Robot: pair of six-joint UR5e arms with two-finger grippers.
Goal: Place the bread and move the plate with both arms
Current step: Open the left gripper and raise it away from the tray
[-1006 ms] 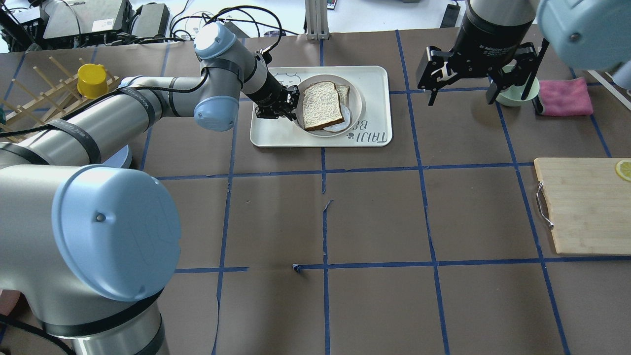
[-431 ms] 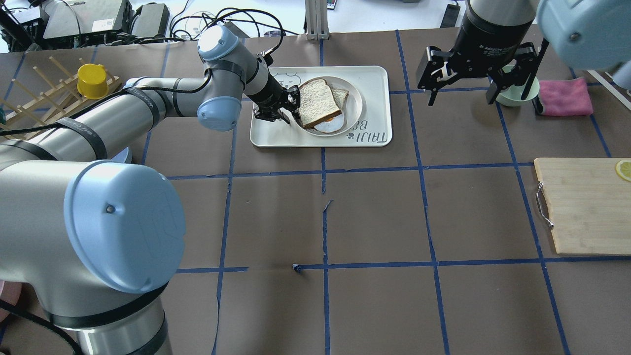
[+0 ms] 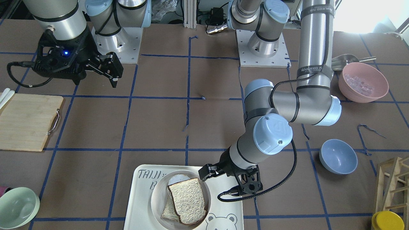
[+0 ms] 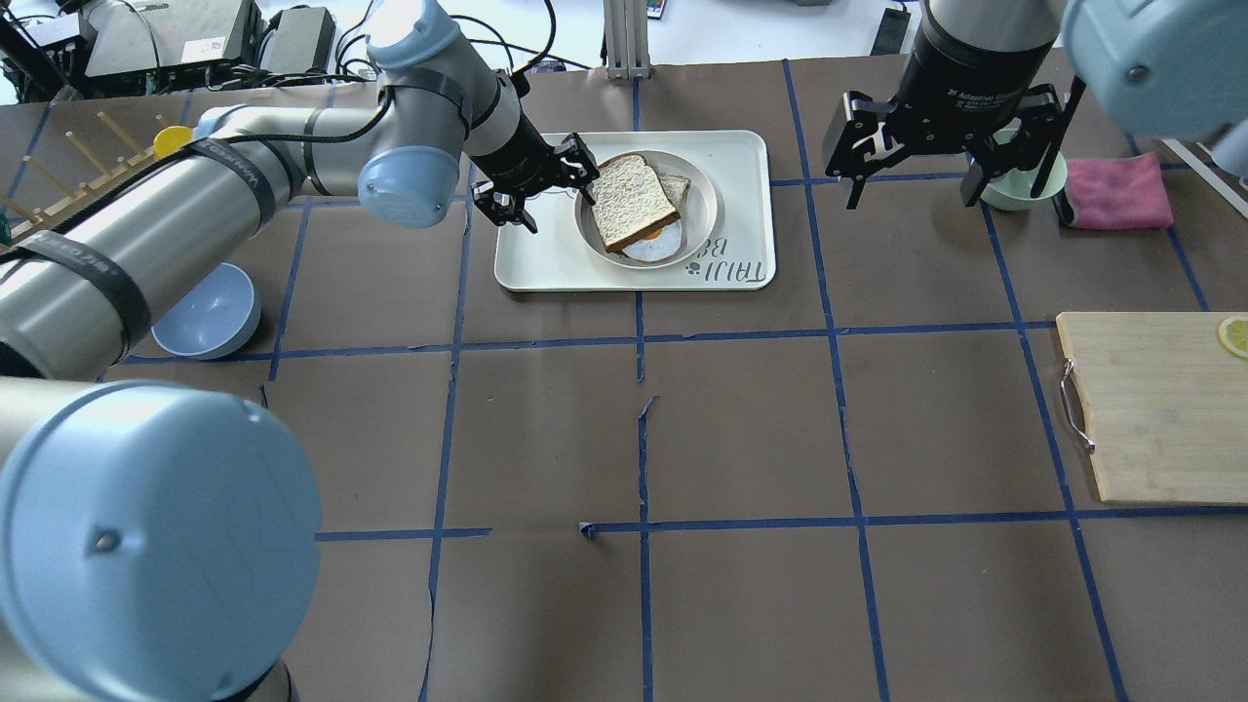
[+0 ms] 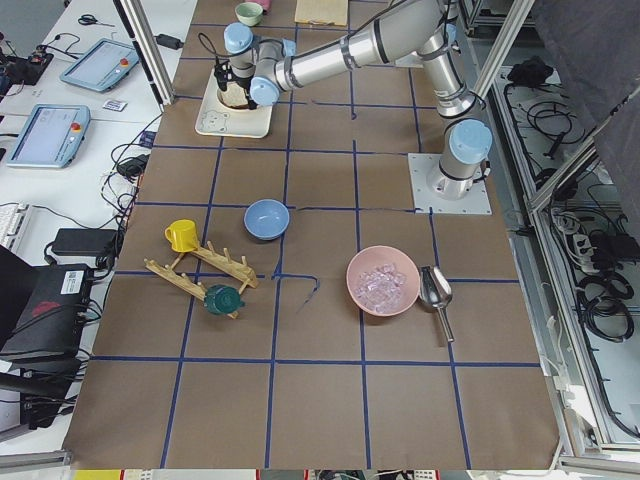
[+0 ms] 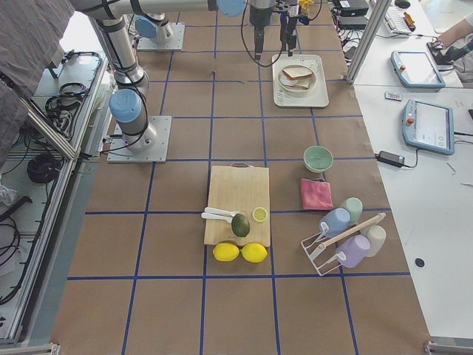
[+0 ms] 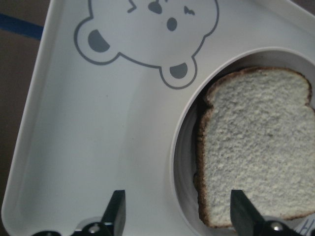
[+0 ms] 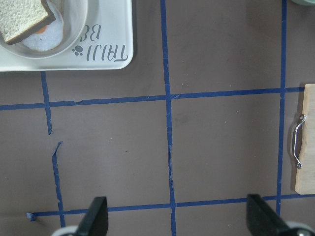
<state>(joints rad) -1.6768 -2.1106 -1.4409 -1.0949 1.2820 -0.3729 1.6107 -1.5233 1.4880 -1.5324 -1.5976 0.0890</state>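
1. My left arm reaches far out over the table with its elbow bent. Its wrist tips the left gripper down over the left part of the tray.
2. That claw is spread wide and carries nothing. In the wrist view one finger hangs over bare tray and the other over the plate rim by a corner of the bread. Neither finger touches the slice.
3. My right arm hangs upright on the tray's right side, well apart from it. The right gripper points straight down at bare table, claw wide and empty.
4. The bread lies on the plate, and the plate sits inside the tray, toward its right half.
5. The slice rests tilted over a smaller slice and a white round with an orange centre. Both poke out from under it.
6. Right of the tray, just past the right claw, stand a green bowl and a pink cloth.
7. Further right and nearer the robot lies a cutting board carrying a lemon slice.
8. Left of the tray, under my left forearm, sits a blue bowl. Further left are a pink bowl and a wooden rack.
9. My count is two bread slices, one plate, one tray, three bowls, one board and two arms.
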